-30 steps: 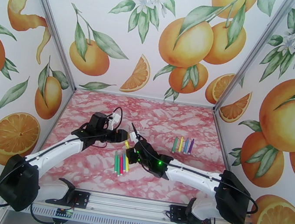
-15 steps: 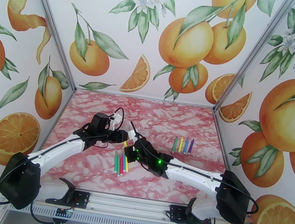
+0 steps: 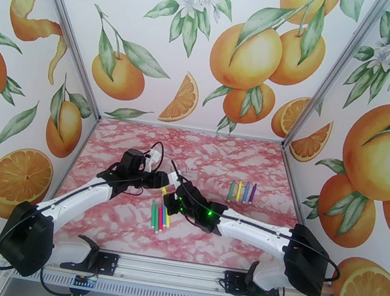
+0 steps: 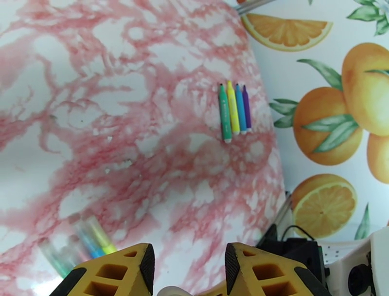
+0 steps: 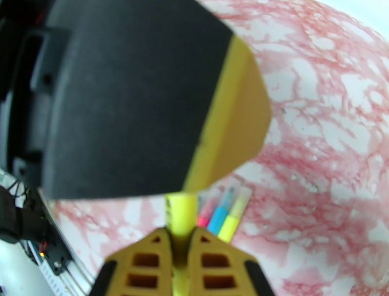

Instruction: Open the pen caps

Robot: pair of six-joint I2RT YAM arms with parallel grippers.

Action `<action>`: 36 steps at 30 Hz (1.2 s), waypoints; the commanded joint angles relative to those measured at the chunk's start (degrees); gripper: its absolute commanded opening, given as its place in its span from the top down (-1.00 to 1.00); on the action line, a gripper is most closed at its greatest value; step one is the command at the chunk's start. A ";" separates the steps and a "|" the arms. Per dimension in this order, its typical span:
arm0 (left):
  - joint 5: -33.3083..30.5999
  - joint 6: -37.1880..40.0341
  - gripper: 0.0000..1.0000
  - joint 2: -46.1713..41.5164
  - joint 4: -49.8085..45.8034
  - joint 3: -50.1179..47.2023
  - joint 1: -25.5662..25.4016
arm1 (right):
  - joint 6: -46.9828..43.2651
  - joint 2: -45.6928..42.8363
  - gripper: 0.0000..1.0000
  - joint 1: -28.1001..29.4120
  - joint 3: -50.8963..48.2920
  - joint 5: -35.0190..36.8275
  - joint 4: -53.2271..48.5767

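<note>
A yellow pen is pinched by the right gripper at lower centre. The left gripper is set over its far end; closure cannot be told. Four pens are laid at upper right.

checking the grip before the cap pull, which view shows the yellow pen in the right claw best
Right wrist: the yellow pen is close up, clamped in the right claw, its far end hidden behind the left claw's finger. The top external view gives a tiny yellow sliver between both claws.
</note>
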 commanded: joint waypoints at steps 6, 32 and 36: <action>-0.57 -0.44 0.51 -1.13 0.09 1.97 -0.18 | 0.20 1.20 0.91 0.33 0.24 -1.15 2.24; 2.91 2.61 1.00 -1.87 -4.04 3.52 -0.21 | -11.76 -5.33 0.19 -0.53 -1.87 -0.45 -2.51; 4.78 3.96 1.00 -2.86 -6.48 4.67 -0.21 | -13.55 -5.19 0.16 -2.93 -2.02 -4.93 -2.47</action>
